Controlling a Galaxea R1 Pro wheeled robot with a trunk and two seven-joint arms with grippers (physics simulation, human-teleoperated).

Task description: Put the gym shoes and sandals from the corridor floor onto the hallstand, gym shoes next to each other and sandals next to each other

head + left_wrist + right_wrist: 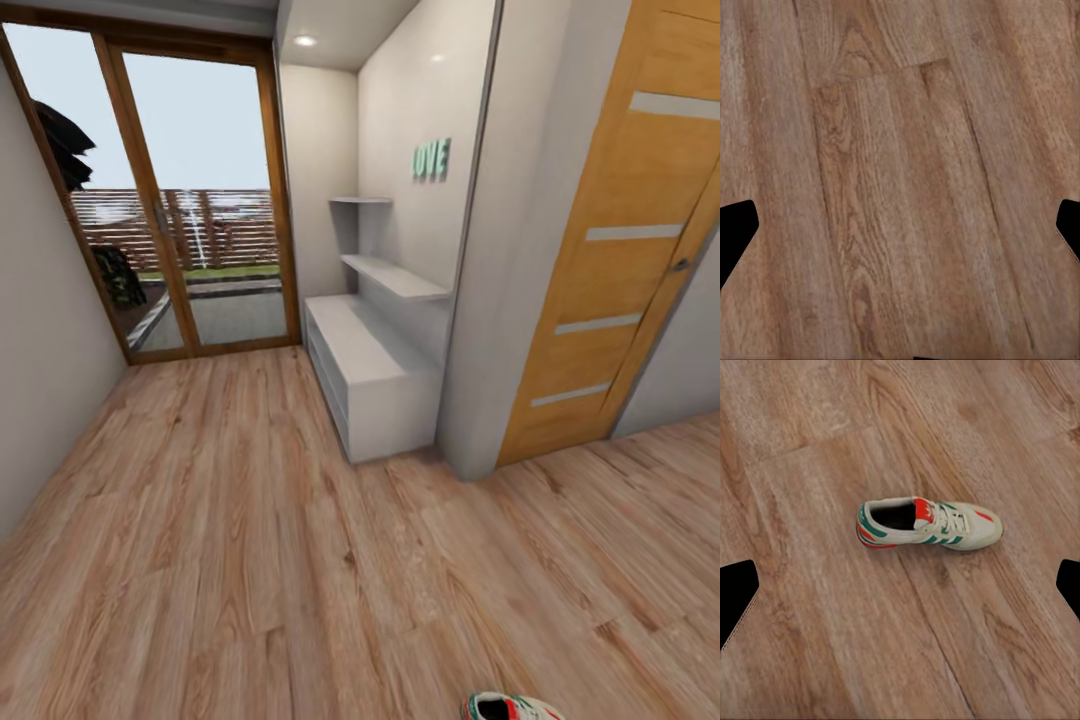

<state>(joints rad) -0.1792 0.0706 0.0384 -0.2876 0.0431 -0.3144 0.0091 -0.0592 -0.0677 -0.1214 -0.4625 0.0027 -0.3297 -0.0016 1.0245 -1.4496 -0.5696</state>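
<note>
One cream lace-up gym shoe with green stripes [928, 525] lies alone on the wood-plank corridor floor [810, 607], upright under your right hand [900, 585], fingers spread. Light, soft upper; pinch the stiffer heel collar.

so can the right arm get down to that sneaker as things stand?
Probably yes. The sneaker stands upright on bare floor, nothing around it, centred between the right gripper's spread fingers. It is still some way below, so the arm must descend.
</note>
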